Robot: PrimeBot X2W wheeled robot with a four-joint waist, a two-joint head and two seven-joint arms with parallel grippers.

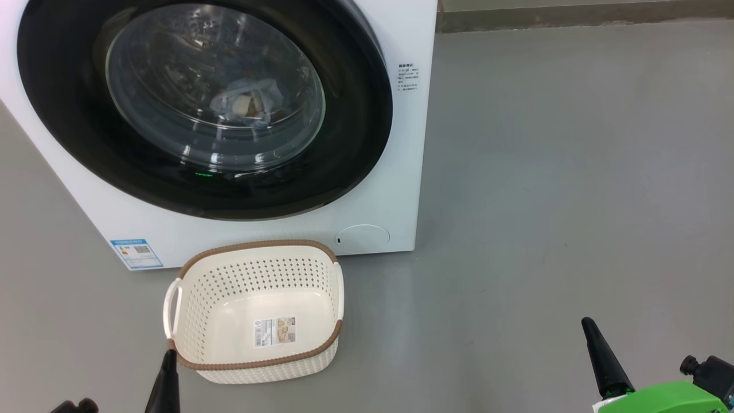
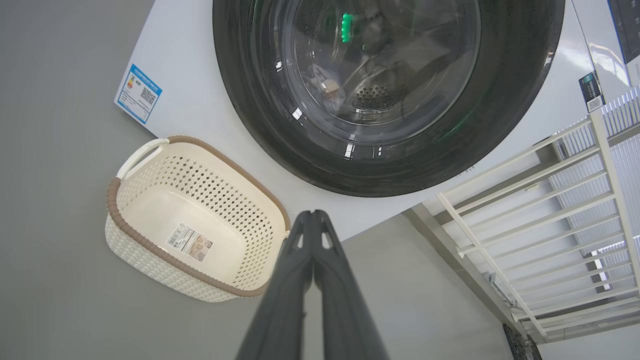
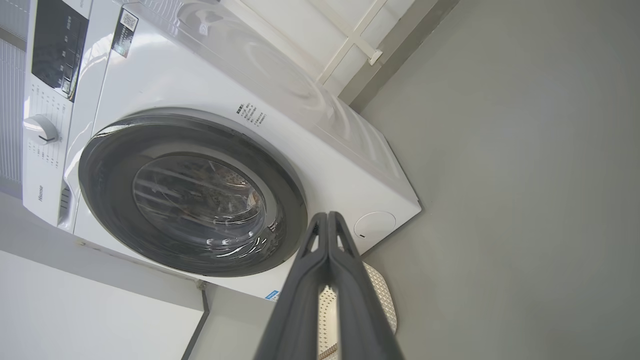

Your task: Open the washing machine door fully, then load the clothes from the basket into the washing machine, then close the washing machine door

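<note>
The washing machine door point(image 1: 206, 109) is shut flat against the front of the washing machine point(image 1: 401, 172). Through its round glass you can see the clothes point(image 1: 246, 103), a small blue and cream bundle, lying inside the drum. The basket point(image 1: 258, 246) sits on the floor point(image 1: 545, 172) just in front of the machine, below the door; it has nothing in it but a sticker, so I think the job is not done yet.

The door is big, hard and stiff, and it likely swings as one heavy piece. Its black ring is shiny and smooth and the glass bulges out, so both would be slippery to pinch. The best place to hold it is probably the outer edge of the ring, but I cannot see a handle or catch, so I cannot tell which side. The clothes look soft and light and would bunch up easily.

The left hand point(image 2: 312, 216) has its two fingers pressed together and holds nothing. In the head view its tip is at the near left corner of the basket, and I cannot tell if it touches the rim; the door is well beyond it, up past the basket. The right hand point(image 3: 327, 216) is closed too and empty; it hangs over bare floor on the right, well apart from the door.
</note>
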